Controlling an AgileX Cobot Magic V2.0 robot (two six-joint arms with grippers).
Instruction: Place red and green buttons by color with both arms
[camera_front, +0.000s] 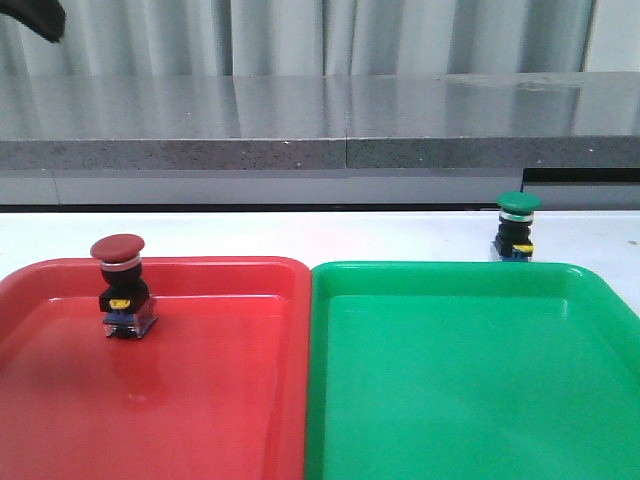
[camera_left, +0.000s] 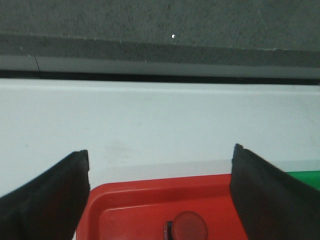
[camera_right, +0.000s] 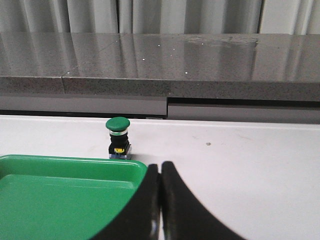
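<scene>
Front view: we see the red-capped mushroom push-button (camera_front: 123, 287) standing upright inside the flat red plastic tray (camera_front: 220, 400), far-left part. The green-capped mushroom push-button (camera_front: 517, 228) stands upright on the white surface (camera_front: 300, 235), just beyond the far rim of the flat green plastic tray (camera_front: 470, 380), outside it. Left pincer (camera_left: 160, 195) spread wide above the red button, gripping nothing. Right pincer (camera_right: 160, 200) closed, fingers touching, empty, near the green tray's corner.
</scene>
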